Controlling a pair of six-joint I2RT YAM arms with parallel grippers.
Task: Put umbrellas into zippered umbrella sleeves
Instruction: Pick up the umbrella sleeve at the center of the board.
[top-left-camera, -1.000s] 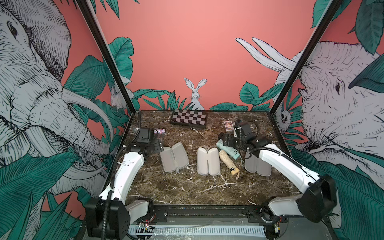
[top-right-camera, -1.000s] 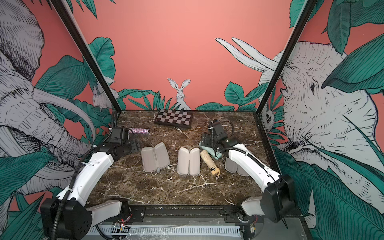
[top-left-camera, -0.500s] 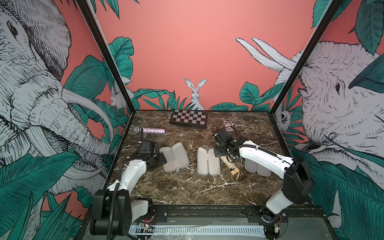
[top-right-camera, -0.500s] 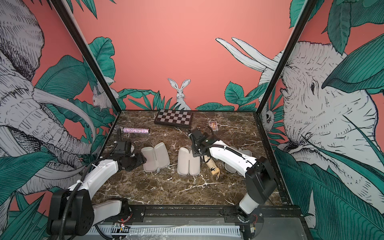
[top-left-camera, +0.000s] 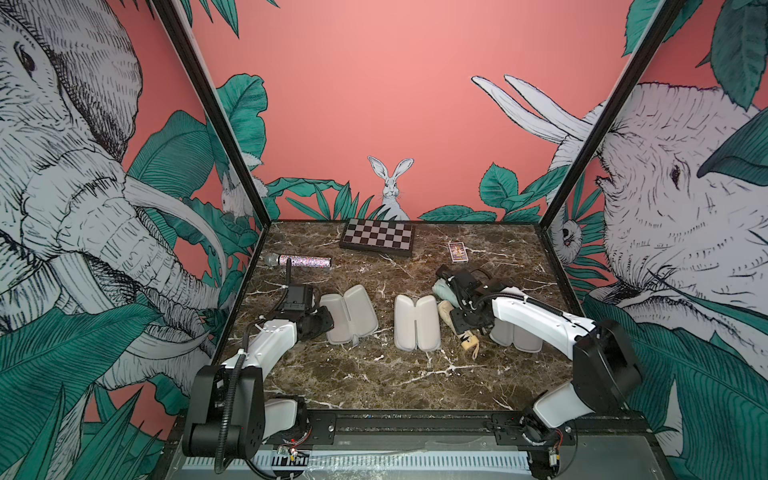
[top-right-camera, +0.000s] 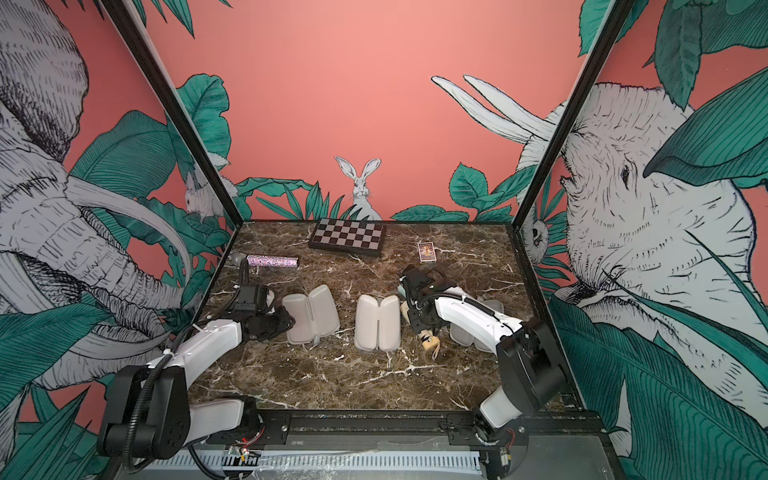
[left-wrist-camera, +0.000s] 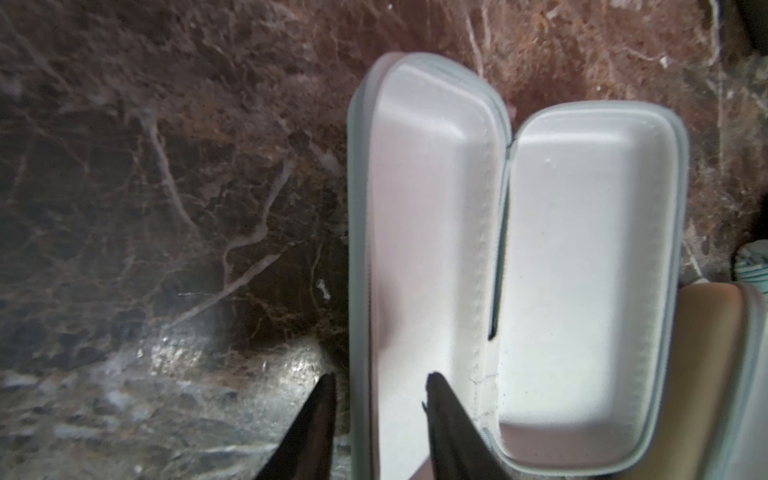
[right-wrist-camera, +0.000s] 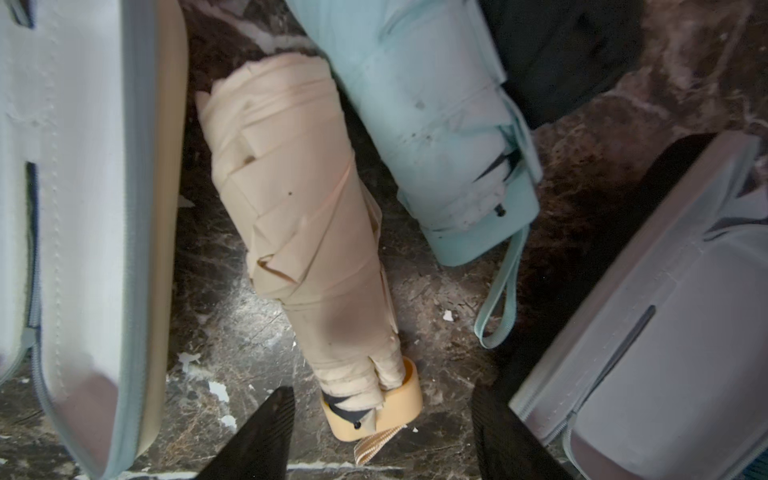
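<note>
Cream umbrella (right-wrist-camera: 307, 232) between spread tips of the right pincer (right-wrist-camera: 380, 399), mint umbrella (right-wrist-camera: 436, 124) alongside.

The bench (top-left-camera: 374, 374) is dark brown marble with pale veins. In both top views a folded chessboard (top-left-camera: 377, 237) lies flat near the back edge, checkered face up. A small card box (top-left-camera: 457, 252) with a printed face lies to its right, apart from it. A glittery microphone (top-right-camera: 270, 262) lies on its side close to the left wall, its grey head toward that wall. The pink walls carry a painted rabbit (top-left-camera: 390, 187) at the back, elephants (top-right-camera: 648, 216) on both sides, and green leaves. A black rail (top-left-camera: 415, 424) runs along the front edge.
</note>
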